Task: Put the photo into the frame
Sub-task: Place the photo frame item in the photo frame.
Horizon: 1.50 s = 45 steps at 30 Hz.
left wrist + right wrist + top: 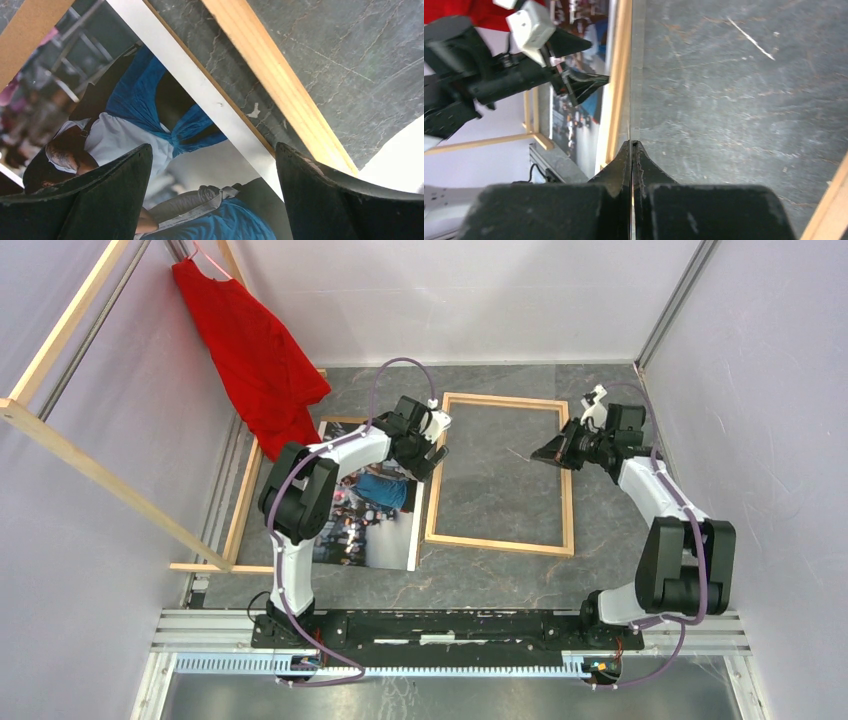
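- Left tool (pixel 212 150) gapes over the photo (pixel 140 95), which lies flat just left of the frame (pixel 270 75).
- Right tool (pixel 631 146) is clenched.
- Photo looks light and floppy; pinch its white border.

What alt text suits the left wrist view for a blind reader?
The open left pincer hangs above the white edge of the photo, which shows people in blue. Beside it a light wooden bar of the frame lies on the grey table.

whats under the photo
A brown board pokes out past the top edge of the photo, and a thin brown line follows its white border. How far the board runs underneath is covered by the print.
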Each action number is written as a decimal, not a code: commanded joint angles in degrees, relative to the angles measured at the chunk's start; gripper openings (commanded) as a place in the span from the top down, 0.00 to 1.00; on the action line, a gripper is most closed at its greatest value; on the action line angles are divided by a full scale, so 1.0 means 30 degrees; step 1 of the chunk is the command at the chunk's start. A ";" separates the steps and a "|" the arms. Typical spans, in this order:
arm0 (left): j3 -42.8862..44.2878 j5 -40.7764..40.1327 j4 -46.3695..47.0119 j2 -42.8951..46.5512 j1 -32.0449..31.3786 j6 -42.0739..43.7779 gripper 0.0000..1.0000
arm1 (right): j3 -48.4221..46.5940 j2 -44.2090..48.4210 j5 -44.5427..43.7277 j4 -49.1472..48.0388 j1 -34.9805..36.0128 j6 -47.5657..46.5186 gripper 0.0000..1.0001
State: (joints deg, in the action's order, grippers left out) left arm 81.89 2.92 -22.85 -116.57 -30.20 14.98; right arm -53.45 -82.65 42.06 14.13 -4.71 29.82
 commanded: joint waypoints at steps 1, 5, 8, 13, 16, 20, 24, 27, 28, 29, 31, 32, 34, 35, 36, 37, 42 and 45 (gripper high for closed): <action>0.1081 0.1350 -0.0920 0.1005 0.0692 -0.0428 0.02 | 0.0122 0.1774 0.1995 -0.2199 0.0105 0.1235 1.00; 0.1104 0.1692 -0.1063 0.1383 0.0955 -0.0696 0.02 | 0.0016 0.2988 0.2570 -0.2833 0.0105 0.1631 1.00; 0.1179 0.1986 -0.1113 0.1649 0.1290 -0.0929 0.02 | -0.0184 0.3370 0.3026 -0.2920 0.0125 0.1764 1.00; 0.1577 0.1973 -0.1307 0.2142 0.1965 -0.1043 0.02 | -0.0284 0.3787 0.3777 -0.4310 0.0291 0.2803 1.00; 0.1731 0.2093 -0.1307 0.2517 0.2416 -0.1206 0.02 | -0.0790 0.3792 0.3936 -0.4567 0.0873 0.2996 1.00; 0.1874 0.2014 -0.1300 0.2687 0.2851 -0.1444 0.02 | -0.2045 0.3416 0.4233 -0.5710 0.2345 0.2871 1.00; 0.1853 0.1872 -0.1313 0.2964 0.3075 -0.1504 0.02 | -0.3523 0.3195 0.4450 -0.5411 0.3459 0.1512 1.00; 0.1830 0.1620 -0.1294 0.3028 0.3304 -0.1531 0.02 | -0.3382 0.3134 0.4494 -0.5024 0.3516 0.0971 1.00; 0.1811 0.1490 -0.1301 0.3028 0.3346 -0.1504 0.02 | -0.3266 0.3024 0.4472 -0.4776 0.3524 0.0468 1.00; 0.1758 0.1316 -0.1250 0.3006 0.3395 -0.1493 0.02 | -0.2987 0.2927 0.4369 -0.4010 0.3508 -0.0051 1.00; 0.1535 0.0811 -0.1028 0.2971 0.3434 -0.1419 0.02 | -0.2221 0.2602 0.3562 -0.2573 0.3505 -0.1519 1.00; 0.1412 0.0594 -0.0896 0.2970 0.3443 -0.1398 0.02 | -0.1736 0.2338 0.3328 -0.1853 0.3536 -0.2433 1.00; 0.1206 0.0256 -0.0803 0.2994 0.3466 -0.1255 0.02 | -0.0574 0.1839 0.2775 -0.0840 0.3512 -0.3467 1.00; 0.1078 0.0122 -0.0656 0.3053 0.3498 -0.1144 0.02 | 0.0063 0.1641 0.2279 -0.0604 0.3468 -0.3766 1.00; 0.0952 0.0039 -0.0544 0.3082 0.3476 -0.1063 0.02 | 0.0565 0.1478 0.1808 -0.0595 0.3445 -0.3859 1.00; 0.0896 0.0025 -0.0515 0.3075 0.3474 -0.1045 0.02 | 0.0987 0.1308 0.1235 -0.0638 0.3430 -0.3825 1.00; 0.0730 0.0463 -0.0522 0.2943 0.3456 -0.1014 0.02 | 0.1931 0.0343 0.0400 -0.1632 0.3041 -0.2113 1.00; 0.0608 0.0636 -0.0521 0.2840 0.3444 -0.0994 0.02 | 0.2000 0.0368 -0.0220 -0.1605 0.2689 -0.1775 1.00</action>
State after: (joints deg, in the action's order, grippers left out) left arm 84.33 4.47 -26.17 -110.19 -19.99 12.64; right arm -46.74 -82.70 44.29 13.04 4.69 23.14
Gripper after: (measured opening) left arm 0.978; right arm 0.006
